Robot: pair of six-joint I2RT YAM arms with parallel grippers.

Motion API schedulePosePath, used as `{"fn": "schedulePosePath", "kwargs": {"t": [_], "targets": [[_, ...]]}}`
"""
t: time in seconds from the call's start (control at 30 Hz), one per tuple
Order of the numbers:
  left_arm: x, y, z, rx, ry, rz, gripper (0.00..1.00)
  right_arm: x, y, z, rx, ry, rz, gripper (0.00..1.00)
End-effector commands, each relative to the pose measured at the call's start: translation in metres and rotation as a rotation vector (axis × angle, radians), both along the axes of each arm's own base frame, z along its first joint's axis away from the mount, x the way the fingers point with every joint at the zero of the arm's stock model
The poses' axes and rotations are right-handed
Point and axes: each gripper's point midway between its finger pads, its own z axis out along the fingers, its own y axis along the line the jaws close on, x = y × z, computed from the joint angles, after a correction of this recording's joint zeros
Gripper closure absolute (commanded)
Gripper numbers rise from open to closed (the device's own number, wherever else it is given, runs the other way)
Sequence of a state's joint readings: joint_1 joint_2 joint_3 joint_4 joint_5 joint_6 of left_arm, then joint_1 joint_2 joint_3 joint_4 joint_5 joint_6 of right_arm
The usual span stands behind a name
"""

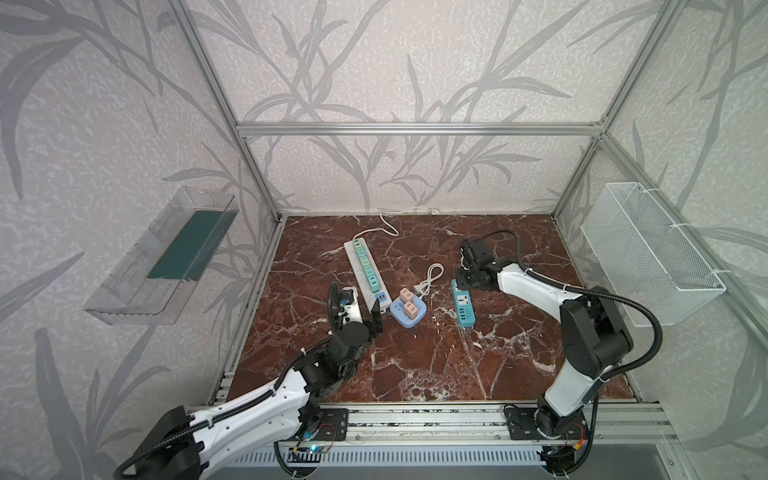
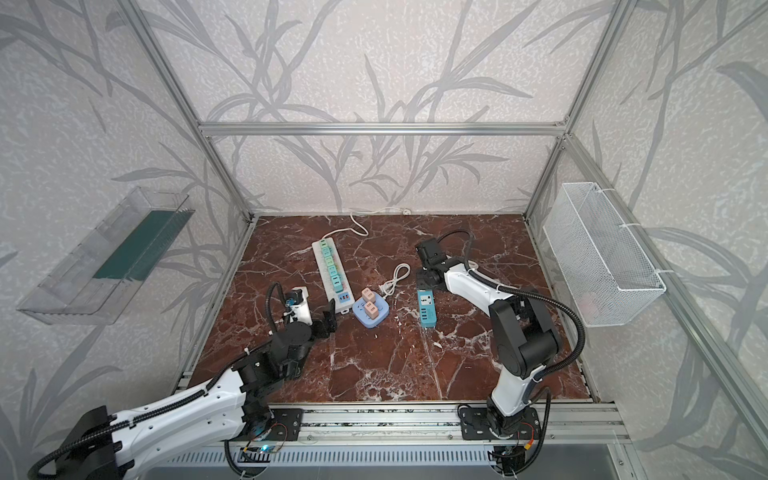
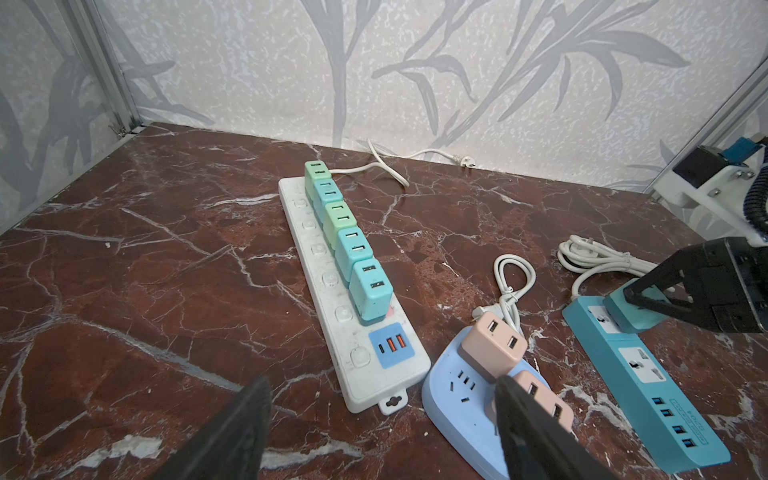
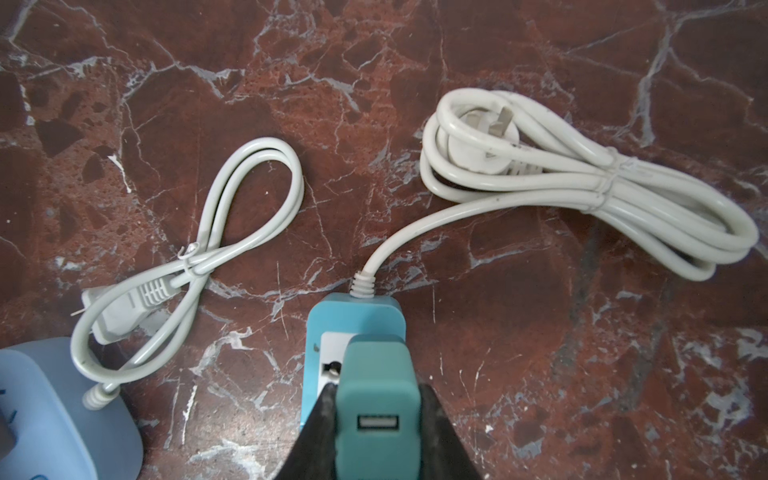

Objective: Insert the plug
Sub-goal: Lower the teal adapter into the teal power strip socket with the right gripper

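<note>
A teal plug (image 4: 376, 399) with a USB port on its back is pinched between the black fingers (image 4: 320, 424) of my right gripper (image 4: 376, 395), which is shut on it. It stands on the white socket at the cord end of the blue power strip (image 4: 316, 332); how deep its prongs sit is hidden. The left wrist view shows the same plug (image 3: 627, 316) on that strip (image 3: 648, 382). In both top views the strip (image 1: 463, 309) (image 2: 426, 307) lies right of centre. My left gripper (image 3: 380, 386) is open and empty, raised beside the white strip's near end.
A long white power strip (image 3: 332, 316) carries several green and teal chargers. A pale blue hub (image 3: 453, 399) holds two pink chargers. Two bundled white cords (image 4: 582, 178) (image 4: 187, 257) lie beyond the blue strip. A wire basket (image 1: 652, 253) and a clear tray (image 1: 162, 257) hang on the side walls.
</note>
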State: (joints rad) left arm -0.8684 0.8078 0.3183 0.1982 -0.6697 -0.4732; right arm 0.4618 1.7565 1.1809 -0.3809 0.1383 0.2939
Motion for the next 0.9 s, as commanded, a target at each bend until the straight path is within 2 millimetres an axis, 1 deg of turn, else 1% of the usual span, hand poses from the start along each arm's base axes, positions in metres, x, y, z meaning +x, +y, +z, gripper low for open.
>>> {"fn": "schedulePosePath", "kwargs": {"t": [0.0,0.23,0.43,0.53,0.67,0.8,0.87], "targets": [[-0.001,0.004,-0.002,-0.024,0.007,0.015,0.16,-0.039,-0.012,-0.064,-0.083,0.213,0.029,1.0],[-0.002,0.004,-0.001,-0.033,0.007,0.015,0.16,-0.063,-0.017,-0.09,-0.071,0.301,0.005,1.0],[-0.002,0.002,0.0,-0.04,0.016,0.005,0.16,-0.075,-0.014,-0.1,-0.093,0.379,0.007,1.0],[-0.003,0.001,0.001,-0.05,0.017,-0.003,0.16,-0.083,-0.01,-0.106,-0.156,0.399,0.029,1.0],[-0.005,0.003,0.002,-0.056,0.016,-0.003,0.17,-0.099,-0.011,-0.123,-0.138,0.459,0.01,1.0],[-0.007,0.005,0.004,-0.058,0.021,-0.008,0.17,-0.107,-0.013,-0.132,-0.126,0.485,0.004,1.0],[-0.008,0.005,0.004,-0.067,0.017,-0.007,0.17,-0.109,-0.012,-0.13,-0.117,0.488,0.003,1.0]]}}
